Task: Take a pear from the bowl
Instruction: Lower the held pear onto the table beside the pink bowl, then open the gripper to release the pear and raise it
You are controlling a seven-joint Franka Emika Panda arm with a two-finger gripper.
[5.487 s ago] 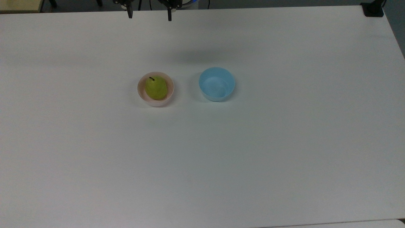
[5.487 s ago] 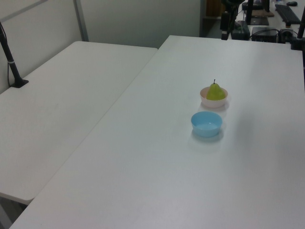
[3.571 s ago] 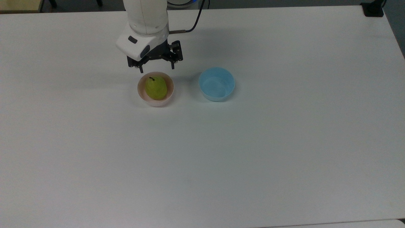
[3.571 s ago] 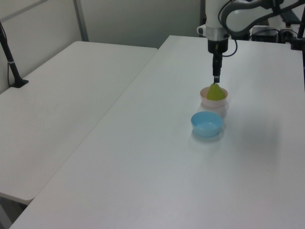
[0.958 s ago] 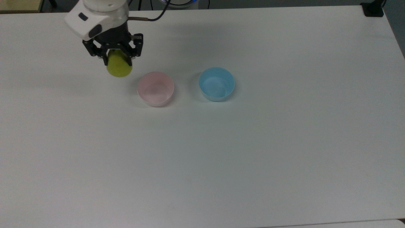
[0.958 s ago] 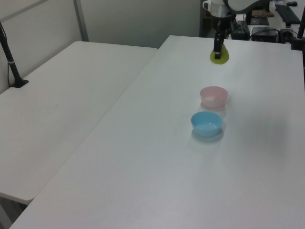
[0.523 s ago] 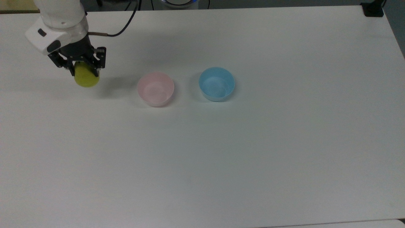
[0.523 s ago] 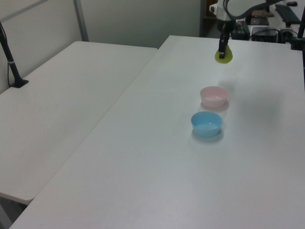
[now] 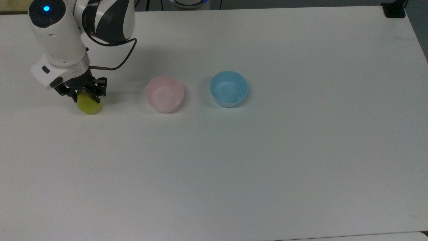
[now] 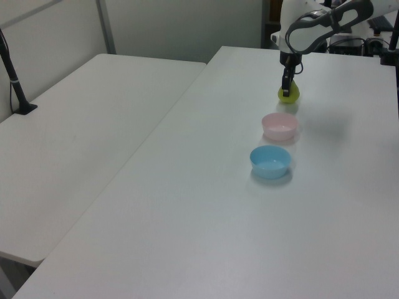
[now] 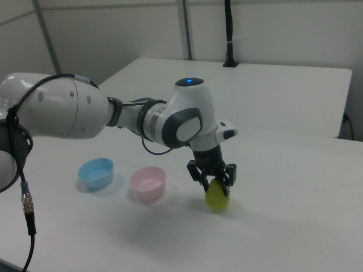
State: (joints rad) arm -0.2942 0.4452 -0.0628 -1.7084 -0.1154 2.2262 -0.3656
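Since the frame half a second back, we see the arm (image 9: 60, 40) come lower, bringing the pear (image 9: 89, 105) down to the counter (image 9: 267, 160), on the top view's left, well apart from the bowl (image 9: 164, 93). Its wrist points straight down in the right view. We see the tool (image 11: 215, 183) clamped on the pear's top, which looks to rest on the matte white surface. Smooth and round, the pink bowl stands empty beside a blue bowl (image 9: 229, 88) of similar shape.
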